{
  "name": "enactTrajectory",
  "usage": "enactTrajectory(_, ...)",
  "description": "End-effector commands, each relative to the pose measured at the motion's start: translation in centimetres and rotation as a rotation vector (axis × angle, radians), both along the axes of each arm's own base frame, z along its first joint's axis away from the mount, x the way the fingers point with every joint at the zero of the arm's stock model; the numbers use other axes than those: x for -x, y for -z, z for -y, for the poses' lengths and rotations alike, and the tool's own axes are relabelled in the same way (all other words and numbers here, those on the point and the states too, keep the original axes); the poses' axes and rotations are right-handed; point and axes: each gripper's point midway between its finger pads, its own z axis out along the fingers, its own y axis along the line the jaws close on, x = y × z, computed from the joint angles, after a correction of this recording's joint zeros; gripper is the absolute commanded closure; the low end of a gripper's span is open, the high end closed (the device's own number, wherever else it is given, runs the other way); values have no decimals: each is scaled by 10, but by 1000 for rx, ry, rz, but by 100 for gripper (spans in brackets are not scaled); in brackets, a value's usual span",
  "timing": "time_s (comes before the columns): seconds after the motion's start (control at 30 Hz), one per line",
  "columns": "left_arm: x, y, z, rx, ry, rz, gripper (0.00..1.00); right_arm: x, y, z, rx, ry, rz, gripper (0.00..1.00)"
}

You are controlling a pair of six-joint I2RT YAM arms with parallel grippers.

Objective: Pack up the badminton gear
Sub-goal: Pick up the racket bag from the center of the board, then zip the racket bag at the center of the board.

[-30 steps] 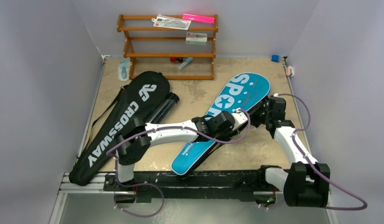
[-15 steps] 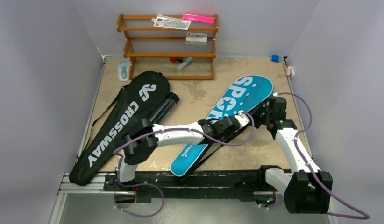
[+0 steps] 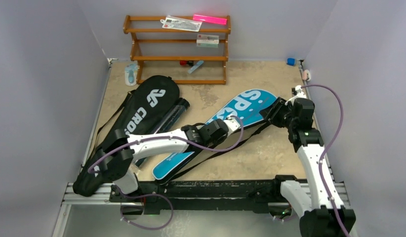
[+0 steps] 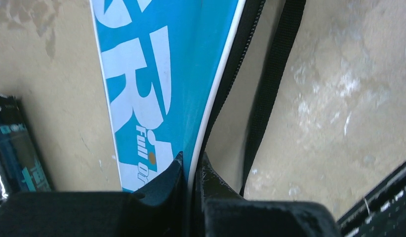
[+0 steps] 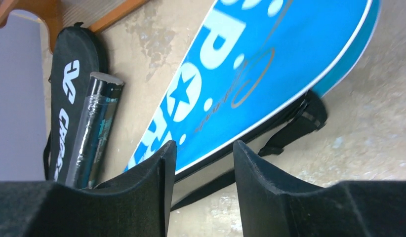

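Your left gripper (image 4: pixel 191 160) is pinched tight on the blue cover (image 4: pixel 156 74), with the white-piped edge squeezed between its fingers (image 4: pixel 172 170). Only the left wrist view shows that grip; from above, the wrist hides the contact. A black strap (image 4: pixel 270 89) runs along the table (image 4: pixel 339 98) just beside that edge. Your right gripper (image 5: pixel 203 148) is at the cover's wide end, its fingers parted with a clear gap and holding nothing. The cover lies diagonally across the middle of the table. To its left, the right wrist view shows the tube (image 5: pixel 95 123) lying against the edge of the black cover (image 5: pixel 67 89). The rack (image 3: pixel 179 42) stands at the far wall.
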Motion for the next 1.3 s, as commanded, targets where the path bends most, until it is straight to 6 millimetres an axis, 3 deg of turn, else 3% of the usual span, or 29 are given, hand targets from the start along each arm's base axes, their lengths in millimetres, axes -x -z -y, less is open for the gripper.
enactTrajectory(0.0, 11, -29, -4, 126, 8, -13, 100, 7, -29, 9, 126, -41, 161, 54)
enactTrajectory(0.13, 14, -43, -8, 191, 19, -14, 100, 15, -22, 9, 121, -35, 174, 63)
enactTrajectory(0.3, 14, -46, -13, 209, 16, -20, 100, 26, 9, 5, 105, -63, 95, 70)
enactTrajectory(0.43, 15, -47, -14, 218, 18, -17, 100, 30, 26, -4, 75, -110, 64, 71)
enactTrajectory(0.63, 15, -51, -10, 241, 31, -16, 100, 27, 35, -15, 27, -163, 59, 72)
enactTrajectory(0.7, 15, -52, -9, 245, 36, -18, 100, 24, 38, -19, 4, -175, 54, 78)
enactTrajectory(0.8, 15, -53, -8, 253, 38, -16, 100, 18, 45, -20, -23, -160, 33, 100)
enactTrajectory(0.83, 15, -53, -8, 253, 38, -16, 100, 15, 47, -20, -32, -147, 20, 100)
enactTrajectory(1.07, 16, -55, -9, 252, 39, -22, 100, 2, 72, -2, -37, 18, -76, 100)
enactTrajectory(1.27, 16, -52, -13, 244, 30, -25, 100, 3, 97, 47, 60, 344, -228, 100)
